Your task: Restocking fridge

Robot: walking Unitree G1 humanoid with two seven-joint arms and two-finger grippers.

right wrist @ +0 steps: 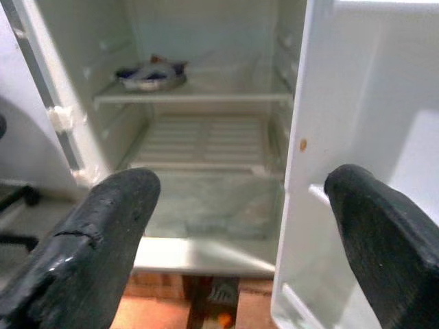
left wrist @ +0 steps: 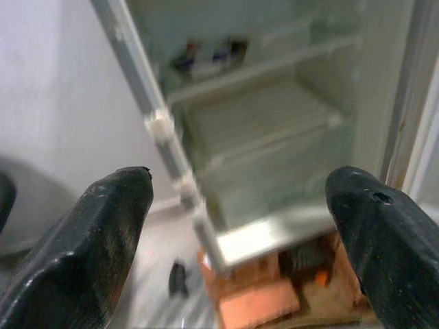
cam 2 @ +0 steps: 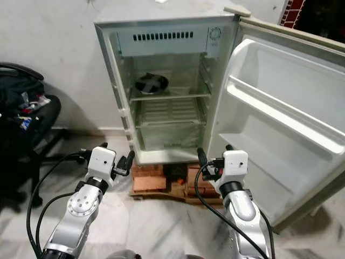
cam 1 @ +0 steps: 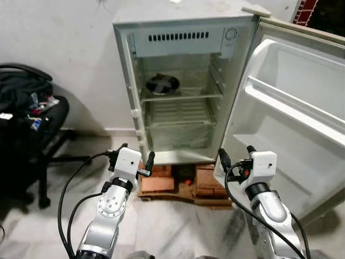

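Note:
A small white fridge [cam 1: 183, 32] stands against the wall on bricks, its door [cam 1: 291, 108] swung wide to the right. On its upper shelf lies a dark round dish [cam 1: 162, 83]. The lower shelf and the clear drawer [cam 1: 180, 135] below look bare. My left gripper [cam 1: 132, 156] is raised in front of the fridge's lower left corner, open and holding nothing. My right gripper [cam 1: 235, 156] hovers open near the door's lower inner edge, also holding nothing. In the wrist views the left fingers [left wrist: 82, 253] and right fingers [right wrist: 89, 247] stand wide apart.
Red-orange bricks [cam 1: 180, 183] support the fridge on the tiled floor. A black office chair [cam 1: 32, 118] piled with dark bags stands at the left by the wall. The door's shelves [cam 1: 285, 102] hold nothing.

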